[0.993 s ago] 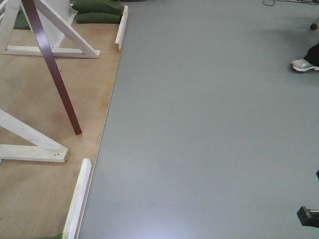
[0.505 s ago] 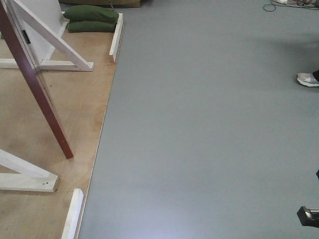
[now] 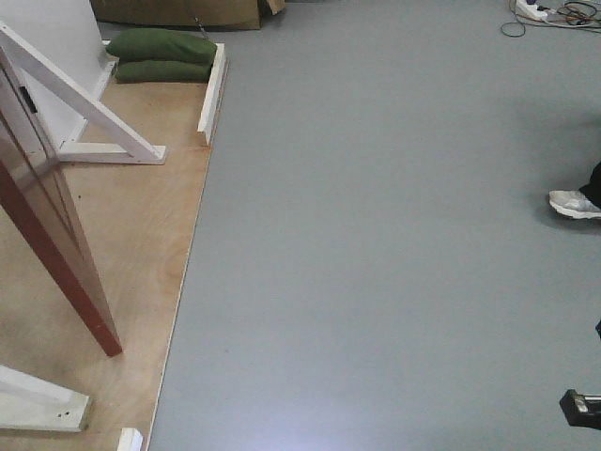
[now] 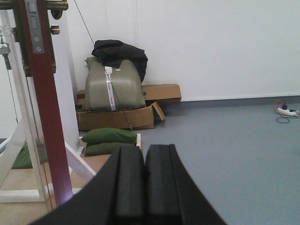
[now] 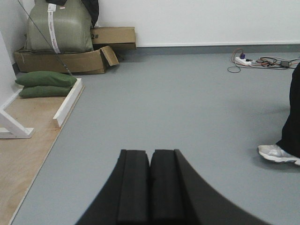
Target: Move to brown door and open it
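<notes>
Across the last second, in the front view, the brown door (image 3: 52, 249) was seen to grow from a thin dark strip into a broad glossy panel, and its lower corner was carried down and to the left in the frame. The green sandbags (image 3: 160, 54) and the white brace (image 3: 84, 99) were displaced the same way, so the change was attributed to travel of the base rather than to any swing of the door. This was judged to be the approach step, with the door now close on the left and no contact made. The left gripper (image 4: 145, 180) was recorded with its pads pressed together on nothing, and the right gripper (image 5: 150, 185) likewise closed and empty, pointed over bare grey floor (image 5: 187, 103). The door was located on the plywood platform (image 3: 141, 225), at the far left of the front view and the left of the left wrist view. Its narrow reddish-brown edge was faced by the left wrist camera, with the silver latch plate (image 4: 33, 23) high on that edge and the brass lever handle (image 4: 47, 4) cut off by the top of the frame. The leaf was judged to stand already angled away from the white frame.
</notes>
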`<state>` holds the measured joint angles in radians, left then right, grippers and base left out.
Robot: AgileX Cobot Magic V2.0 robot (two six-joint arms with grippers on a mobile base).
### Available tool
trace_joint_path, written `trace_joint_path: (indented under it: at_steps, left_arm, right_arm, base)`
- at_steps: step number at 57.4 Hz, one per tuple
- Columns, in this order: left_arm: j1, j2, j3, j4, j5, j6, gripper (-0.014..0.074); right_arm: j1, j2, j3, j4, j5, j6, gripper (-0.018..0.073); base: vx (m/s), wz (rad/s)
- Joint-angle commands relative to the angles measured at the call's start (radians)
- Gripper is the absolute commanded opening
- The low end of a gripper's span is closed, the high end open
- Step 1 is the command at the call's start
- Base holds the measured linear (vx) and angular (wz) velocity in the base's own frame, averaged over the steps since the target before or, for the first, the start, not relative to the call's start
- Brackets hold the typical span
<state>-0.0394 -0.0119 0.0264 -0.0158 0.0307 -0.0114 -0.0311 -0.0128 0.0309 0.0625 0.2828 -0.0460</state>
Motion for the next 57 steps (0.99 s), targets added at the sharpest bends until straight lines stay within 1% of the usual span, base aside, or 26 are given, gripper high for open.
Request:
trace_joint_path:
  at_steps: [1, 28, 57]
  left_arm:
    - [-0.007, -0.015, -0.016, -0.003, -0.081, -0.009, -0.0003]
    - [-0.007, -0.015, -0.016, -0.003, -0.081, -0.009, -0.0003]
    - [-0.007, -0.015, -0.018, -0.003, -0.081, -0.009, -0.0003]
  right_arm:
    - [0.001, -0.014, 0.006, 0.0, -0.082, -0.006, 0.0]
    - [0.001, -0.013, 0.006, 0.0, -0.082, -0.006, 0.0]
    - [0.001, -0.013, 0.006, 0.0, -0.082, -0.006, 0.0]
  base:
    - [0.32, 0.0]
    - [0.29, 0.01]
    - [0.22, 0.02]
